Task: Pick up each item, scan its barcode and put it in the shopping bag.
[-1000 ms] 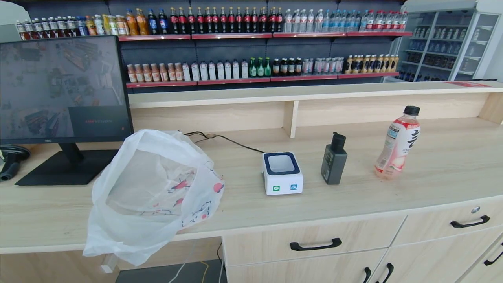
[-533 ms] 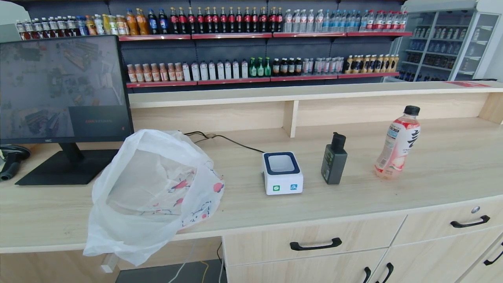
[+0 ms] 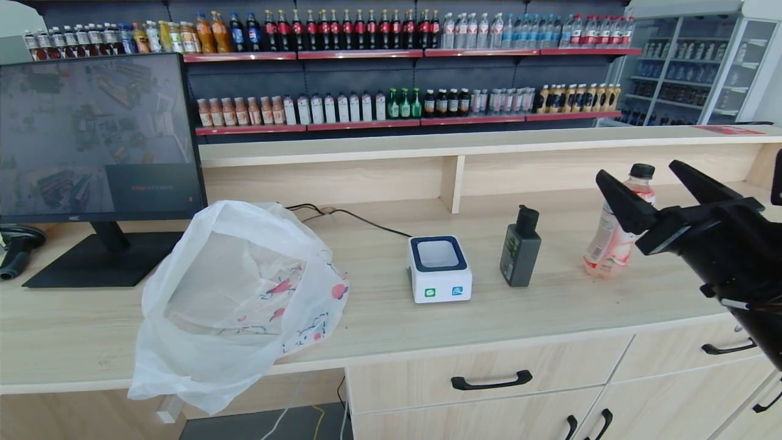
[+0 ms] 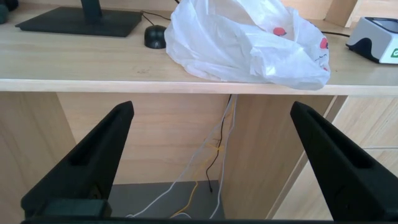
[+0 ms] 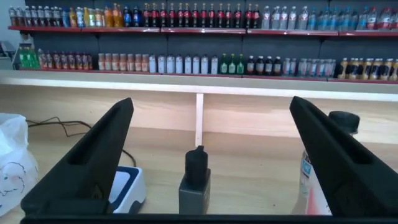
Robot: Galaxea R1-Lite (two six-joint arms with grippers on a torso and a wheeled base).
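Observation:
A pink drink bottle with a black cap stands at the counter's right. A dark pump bottle stands upright left of it, beside the white barcode scanner. The white plastic shopping bag lies open on the left, hanging over the counter's front edge. My right gripper is open, held above the counter on the near side of the pink bottle, with nothing in it. My left gripper is open and empty, in front of the counter edge, facing the bag.
A monitor on a black stand sits at the far left, with a cable running to the scanner. A raised wooden ledge backs the counter. Drawers with black handles lie below. Shelves of bottles fill the background.
My right gripper has risen into the head view at the right, now partly in front of the pink bottle. The bottles, scanner and bag have not moved.

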